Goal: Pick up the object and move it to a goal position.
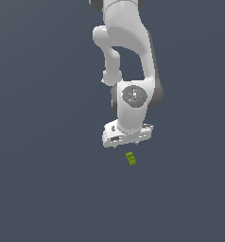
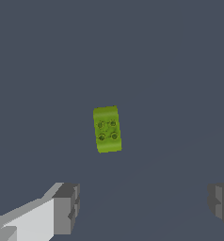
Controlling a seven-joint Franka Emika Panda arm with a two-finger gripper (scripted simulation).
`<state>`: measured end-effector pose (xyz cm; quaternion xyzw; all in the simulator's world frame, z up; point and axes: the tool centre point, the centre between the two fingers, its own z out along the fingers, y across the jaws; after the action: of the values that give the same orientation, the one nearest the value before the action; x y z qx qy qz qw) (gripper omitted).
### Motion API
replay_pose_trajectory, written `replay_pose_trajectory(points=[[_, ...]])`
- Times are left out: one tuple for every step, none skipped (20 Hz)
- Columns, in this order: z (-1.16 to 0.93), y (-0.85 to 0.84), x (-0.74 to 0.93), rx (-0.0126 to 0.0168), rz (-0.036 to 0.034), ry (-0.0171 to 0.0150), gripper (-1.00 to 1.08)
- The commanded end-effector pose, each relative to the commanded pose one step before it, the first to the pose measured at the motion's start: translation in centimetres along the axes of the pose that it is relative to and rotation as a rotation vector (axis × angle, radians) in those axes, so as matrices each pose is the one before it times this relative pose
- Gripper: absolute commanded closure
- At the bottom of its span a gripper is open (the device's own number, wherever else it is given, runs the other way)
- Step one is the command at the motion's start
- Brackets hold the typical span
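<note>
The object is a tiny lime-green rectangular block [image 1: 131, 159] with small dark marks on its face. It lies on the dark grey surface just below the white arm's hand in the exterior view. In the wrist view the block [image 2: 107, 129] lies flat, apart from both fingers. My gripper [image 2: 142, 204] is open and empty, its grey fingertips [image 2: 67, 207] spread wide. In the exterior view the white hand [image 1: 126, 136] hovers just above the block and the fingers are hidden under it.
The white arm [image 1: 128, 56] comes down from the top of the exterior view. The plain dark grey surface [image 1: 38, 165] surrounds the block on all sides.
</note>
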<state>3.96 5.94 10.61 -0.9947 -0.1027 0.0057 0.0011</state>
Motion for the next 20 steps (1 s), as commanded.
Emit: replay_pose_trajectory(points=[[1.265,-0.760,1.096,-0.00203,-0.03736,0.00320,-0.92],[0.441,-0.252,0.363,-0.00049,-0.01248,0.00109,-0.92],[0.410,-0.231,0.330,-0.00039,-0.01143,0.00102,-0.92],[0.378,-0.209,0.297,-0.00030,-0.01038,0.00095,-0.92],[0.345,-0.189,0.266,-0.00023,-0.00935,0.00087,-0.92],[0.311,-0.168,0.235,-0.00018,-0.00833,0.00079,-0.92],[0.276,-0.148,0.206,-0.00013,-0.00732,0.00071,-0.92],[0.241,-0.128,0.177,-0.00010,-0.00634,0.00062,-0.92],[0.205,-0.107,0.148,-0.00007,-0.00532,0.00053,-0.92],[0.168,-0.089,0.121,-0.00005,-0.00437,0.00044,-0.92],[0.131,-0.067,0.093,-0.00003,-0.00337,0.00034,-0.92],[0.094,-0.050,0.067,-0.00002,-0.00243,0.00025,-0.92],[0.056,-0.030,0.040,-0.00001,-0.00146,0.00015,-0.92],[0.019,-0.010,0.013,0.00000,-0.00049,0.00005,-0.92],[-0.061,0.018,-0.107,0.00040,0.00258,-0.00124,-0.92],[0.038,0.001,0.000,0.00000,0.00000,0.00000,-0.92],[0.114,0.003,0.000,0.00000,0.00000,0.00000,-0.92],[0.189,0.005,-0.001,0.00000,0.00000,0.00000,-0.92],[0.264,0.007,-0.002,0.00000,0.00000,0.00000,-0.92],[0.325,-0.021,0.001,-0.00008,-0.00044,0.00019,-0.92]])
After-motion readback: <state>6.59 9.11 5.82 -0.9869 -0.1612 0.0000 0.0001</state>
